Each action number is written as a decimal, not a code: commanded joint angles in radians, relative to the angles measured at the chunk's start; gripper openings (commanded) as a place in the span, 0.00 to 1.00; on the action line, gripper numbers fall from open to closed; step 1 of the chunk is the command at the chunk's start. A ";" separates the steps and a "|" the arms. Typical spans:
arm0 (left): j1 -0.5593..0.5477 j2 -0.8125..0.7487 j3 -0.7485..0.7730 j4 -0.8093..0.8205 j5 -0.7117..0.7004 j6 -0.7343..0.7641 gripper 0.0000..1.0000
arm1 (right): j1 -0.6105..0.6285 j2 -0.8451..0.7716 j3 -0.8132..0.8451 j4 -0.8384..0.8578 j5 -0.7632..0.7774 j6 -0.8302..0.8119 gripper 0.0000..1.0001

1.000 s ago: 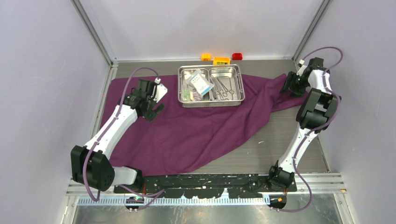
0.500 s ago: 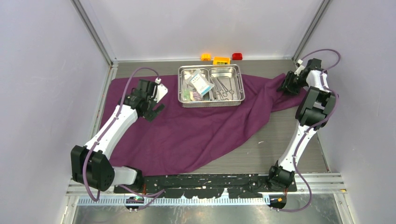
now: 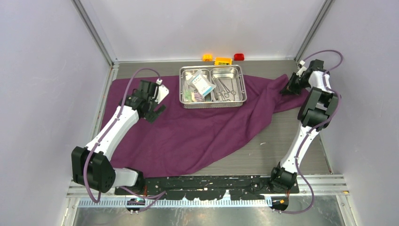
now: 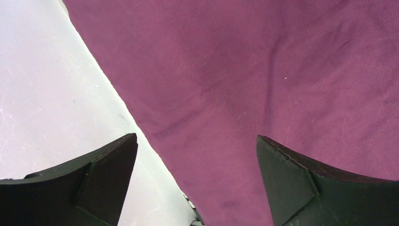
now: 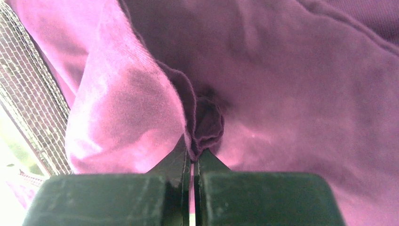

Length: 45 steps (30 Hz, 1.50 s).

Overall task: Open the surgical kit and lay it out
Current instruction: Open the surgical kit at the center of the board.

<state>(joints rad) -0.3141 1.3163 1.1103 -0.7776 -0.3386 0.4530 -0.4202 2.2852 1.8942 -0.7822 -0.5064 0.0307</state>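
Observation:
The dark-purple cloth (image 3: pixel 197 127) lies spread over the table, with the steel tray (image 3: pixel 212 100) standing on its far part. The tray's left compartment holds clear packets (image 3: pixel 200 84), the right one thin steel instruments (image 3: pixel 225 89). My right gripper (image 3: pixel 291 88) is at the cloth's far right corner, shut on a pinched fold of cloth (image 5: pixel 207 122); the right gripper (image 5: pixel 192 153) has the fold between its tips. My left gripper (image 3: pixel 155 110) hovers open over the cloth's left part; the left gripper (image 4: pixel 196 146) holds nothing, above the cloth (image 4: pixel 263 84) edge.
Yellow, orange and red toy bricks (image 3: pixel 222 60) sit along the back wall behind the tray. Bare grey table (image 3: pixel 282 146) shows at the front right. White walls close in both sides, and the right arm stands close to the right wall.
The right gripper has moved slightly left onto the cloth corner and has shut on a fold of it. The left arm has not moved.

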 commanded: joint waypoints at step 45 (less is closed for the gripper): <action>-0.087 -0.106 0.015 -0.091 -0.009 0.020 1.00 | 0.011 -0.468 -0.409 -0.404 0.892 -0.479 0.46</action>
<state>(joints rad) -0.3931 1.1896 1.1011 -0.8661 -0.3206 0.4572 -0.4347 1.7889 1.4380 -1.2736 0.3428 -0.4957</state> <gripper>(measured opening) 0.996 0.377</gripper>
